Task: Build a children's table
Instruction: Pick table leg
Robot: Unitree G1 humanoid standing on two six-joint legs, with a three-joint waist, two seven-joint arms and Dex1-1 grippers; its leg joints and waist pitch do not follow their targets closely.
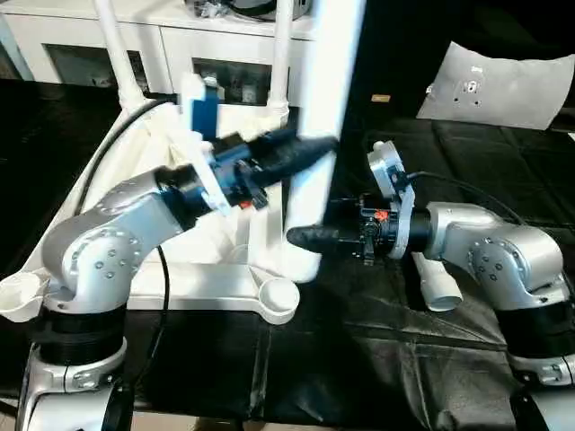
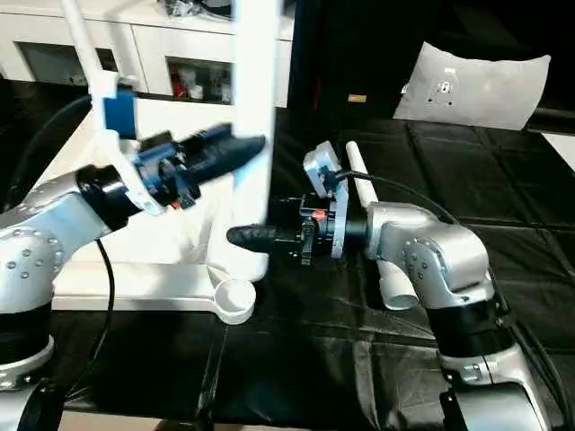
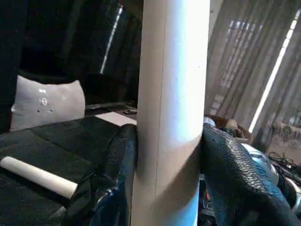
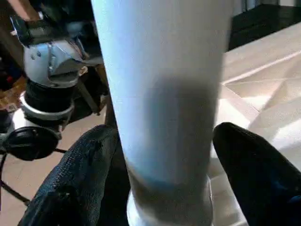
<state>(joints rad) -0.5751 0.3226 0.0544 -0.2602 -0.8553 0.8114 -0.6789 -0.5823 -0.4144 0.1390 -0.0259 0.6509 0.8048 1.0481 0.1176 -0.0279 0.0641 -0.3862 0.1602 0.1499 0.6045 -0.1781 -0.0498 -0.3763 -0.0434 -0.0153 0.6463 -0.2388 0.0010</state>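
Note:
The white tabletop (image 1: 193,269) lies upside down on the black mat, with two white legs (image 1: 115,45) (image 1: 282,54) standing in its far corner sockets. A third leg (image 1: 325,108) stands upright by the near right corner, just behind an empty round socket (image 1: 278,298). My left gripper (image 1: 314,148) is shut on this leg about halfway up, and its fingers (image 3: 117,160) press on both sides. Lower down, my right gripper (image 1: 301,236) straddles the same leg, open, and one finger (image 4: 256,165) stands clear of it. A fourth leg (image 2: 373,224) lies loose on the mat beside my right forearm.
White cabinets (image 1: 90,40) with dark openings run along the back. A grey cushion (image 1: 503,85) lies at the far right on the black mat (image 1: 359,359). Another empty corner socket (image 1: 18,296) sits at the near left, by my left elbow.

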